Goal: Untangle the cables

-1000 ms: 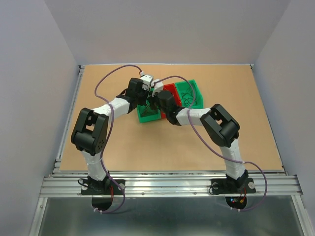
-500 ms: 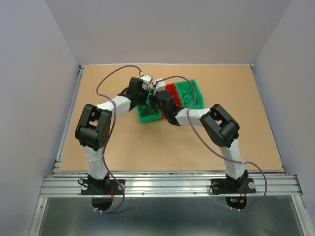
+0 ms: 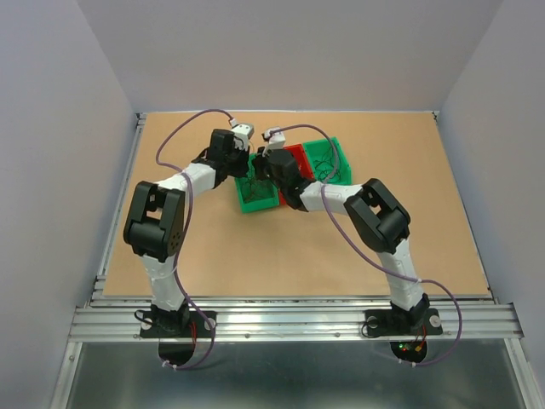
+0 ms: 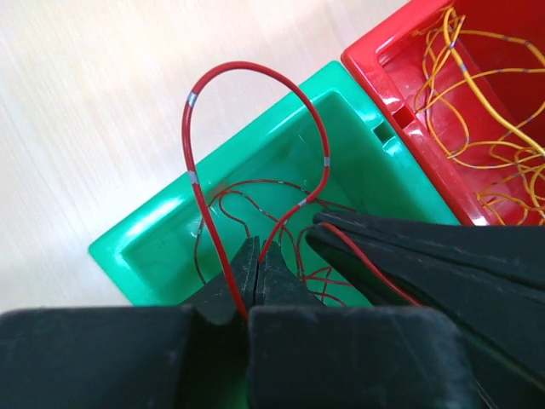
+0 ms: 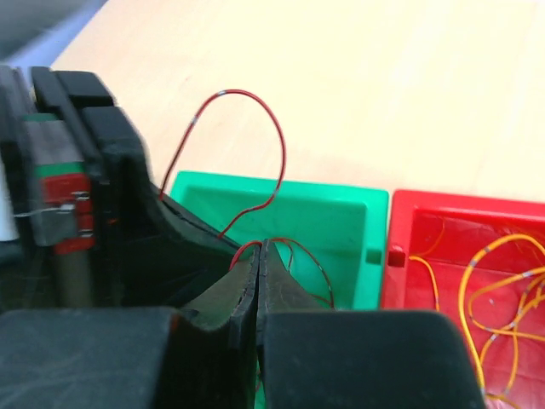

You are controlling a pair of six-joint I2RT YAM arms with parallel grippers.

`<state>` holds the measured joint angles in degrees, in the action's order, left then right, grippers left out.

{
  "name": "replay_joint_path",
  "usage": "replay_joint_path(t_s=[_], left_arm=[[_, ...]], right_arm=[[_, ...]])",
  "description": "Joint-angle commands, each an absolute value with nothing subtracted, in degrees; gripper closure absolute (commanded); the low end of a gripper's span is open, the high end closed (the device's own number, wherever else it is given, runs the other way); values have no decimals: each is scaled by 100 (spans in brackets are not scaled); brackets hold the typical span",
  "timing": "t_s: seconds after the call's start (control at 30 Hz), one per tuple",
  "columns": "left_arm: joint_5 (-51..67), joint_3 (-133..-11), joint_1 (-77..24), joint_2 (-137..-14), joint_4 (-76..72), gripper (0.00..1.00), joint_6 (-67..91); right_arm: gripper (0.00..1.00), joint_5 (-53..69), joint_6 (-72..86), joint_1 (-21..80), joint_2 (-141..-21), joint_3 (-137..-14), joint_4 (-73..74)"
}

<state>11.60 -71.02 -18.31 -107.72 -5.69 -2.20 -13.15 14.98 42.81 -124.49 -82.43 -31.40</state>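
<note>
A thin red cable (image 4: pixel 247 64) rises in a tall loop out of the near green bin (image 4: pixel 281 115), where more red strands lie tangled. In the left wrist view my left gripper (image 4: pixel 258 256) is shut on one leg of that loop. Just beside it my right gripper (image 5: pixel 260 247) is shut on a red strand (image 5: pixel 243 91) of the same loop, over the same bin (image 5: pixel 341 192). From above, both grippers (image 3: pixel 249 162) (image 3: pixel 260 168) meet tip to tip over this bin (image 3: pixel 260 202). Orange-yellow cables (image 4: pixel 477 94) lie in the red bin (image 4: pixel 383 64).
The red bin (image 3: pixel 298 158) stands between the near green bin and a second green bin (image 3: pixel 332 162) holding dark strands. Bare wooden tabletop (image 3: pixel 204 247) surrounds the three bins. Thick purple cables arch over both arms.
Both wrists have shifted a little to the left and away over the near green bin, and the left arm's elbow has swung left. Both grippers stay shut.
</note>
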Motion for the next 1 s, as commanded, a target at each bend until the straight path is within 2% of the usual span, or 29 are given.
replay_joint_path(t_s=[0.0, 0.47, 0.63, 0.77, 0.8, 0.97], left_arm=[[1546, -6988, -1556, -10091, -773, 100, -62], [1714, -6996, -1468, -10283, -800, 100, -88], [1661, -7022, -1503, -10345, -791, 100, -97], [1530, -7005, -1556, -10301, -809, 100, -123], [1494, -6979, -1573, -10283, -835, 100, -132], [1327, -6996, -1635, -10275, -853, 100, -158]], right_arm=[[100, -1125, 1626, 4280, -12533, -8771, -3182], [99, -1318, 1810, 4210, -12964, -8886, -3190], [85, -1485, 1811, 4201, -12763, -8570, -3190], [78, -1529, 1723, 4201, -12437, -8394, -3208], [72, -1521, 1714, 4201, -12358, -8367, -3208], [59, -1626, 1609, 4201, -11832, -7982, -3199]])
